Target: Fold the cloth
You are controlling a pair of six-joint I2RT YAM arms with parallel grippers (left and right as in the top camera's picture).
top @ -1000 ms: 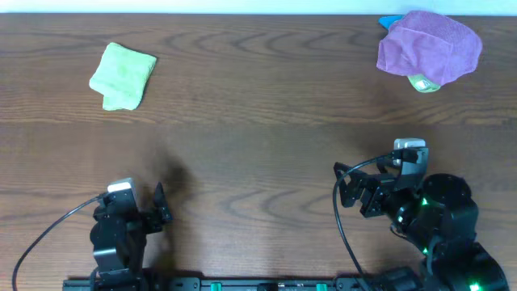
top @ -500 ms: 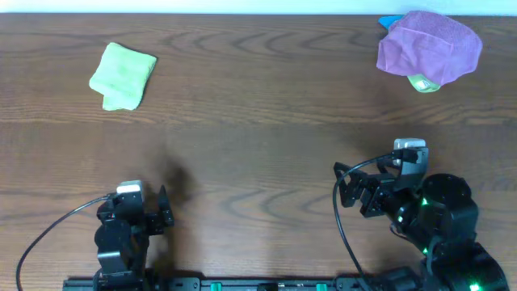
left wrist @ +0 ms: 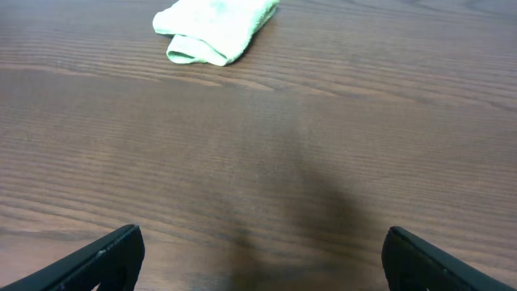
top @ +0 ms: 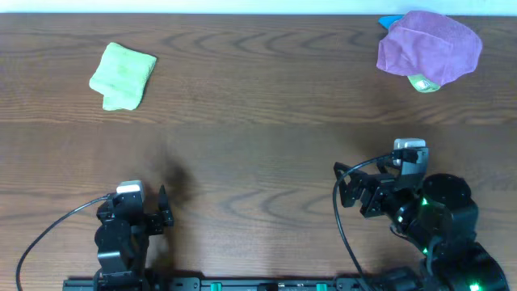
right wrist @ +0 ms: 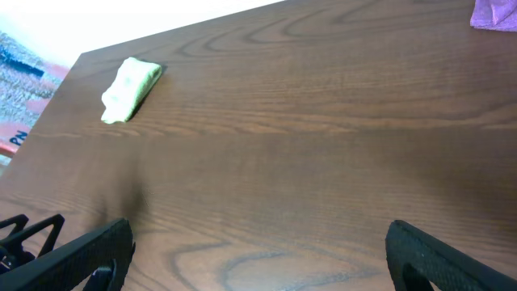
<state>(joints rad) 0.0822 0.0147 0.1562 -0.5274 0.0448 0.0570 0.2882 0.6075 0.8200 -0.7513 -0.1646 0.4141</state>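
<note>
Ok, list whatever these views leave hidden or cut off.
1. Overhead: the purple cloth covers something. Only a green bit and a blue edge peek out, and neither can be identified.
2. Right wrist: the purple cloth is cut by the top right frame edge, so only a corner shows.
3. Left wrist: the green cloth is clipped by the top edge, so its far side is unseen.

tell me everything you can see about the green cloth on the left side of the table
The green cloth is a pale green, soft, terry-looking towel, folded into a small, roughly square bundle. Its layers are stacked, and a rounded fold edge faces the arms, as the left wrist view shows. It lies flat and slightly rotated on the brown wooden table, toward the far left. Nothing but the table touches it.
</note>
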